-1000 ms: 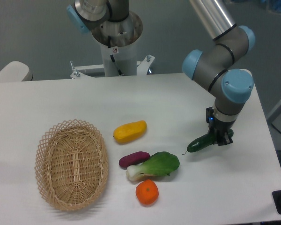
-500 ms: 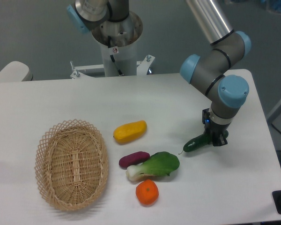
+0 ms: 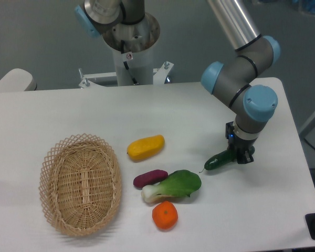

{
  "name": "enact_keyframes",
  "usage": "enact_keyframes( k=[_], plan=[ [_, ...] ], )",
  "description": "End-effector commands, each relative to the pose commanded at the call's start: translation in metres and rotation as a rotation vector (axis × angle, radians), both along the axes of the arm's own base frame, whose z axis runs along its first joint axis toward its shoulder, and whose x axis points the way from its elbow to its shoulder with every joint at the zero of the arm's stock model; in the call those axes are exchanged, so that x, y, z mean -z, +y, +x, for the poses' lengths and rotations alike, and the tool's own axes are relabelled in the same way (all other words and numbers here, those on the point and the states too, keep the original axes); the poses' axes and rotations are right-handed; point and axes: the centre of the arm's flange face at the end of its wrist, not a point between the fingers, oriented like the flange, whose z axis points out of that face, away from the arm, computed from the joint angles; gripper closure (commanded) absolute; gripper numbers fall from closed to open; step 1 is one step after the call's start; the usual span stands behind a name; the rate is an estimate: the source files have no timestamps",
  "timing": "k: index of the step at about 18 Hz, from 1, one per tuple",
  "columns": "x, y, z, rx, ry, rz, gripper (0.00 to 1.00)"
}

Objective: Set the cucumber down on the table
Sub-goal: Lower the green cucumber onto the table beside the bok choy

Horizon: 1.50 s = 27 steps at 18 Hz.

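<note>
Camera: hand (image 3: 240, 155) grips cucumber (image 3: 217, 161) end, low over table (image 3: 68, 113).

**No readable writing in view**

Nothing here can be read as text, a number or a brand. The only sign-like mark is a small white sticker (image 3: 129, 56) with a red spot on the robot's base column (image 3: 130, 50); it is too small to make out. The basket (image 3: 80, 183), the vegetables and the table (image 3: 68, 113) carry no visible labels.
</note>
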Motion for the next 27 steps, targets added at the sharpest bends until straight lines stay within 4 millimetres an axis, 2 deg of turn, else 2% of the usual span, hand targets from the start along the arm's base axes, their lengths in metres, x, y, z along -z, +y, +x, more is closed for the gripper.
enact_keyframes(
  k=[10, 27],
  plan=[
    [0.011, 0.0, 0.003, -0.002, -0.018, -0.008, 0.66],
    [0.013, 0.0, 0.003, -0.012, -0.023, -0.01, 0.65]
  ],
)
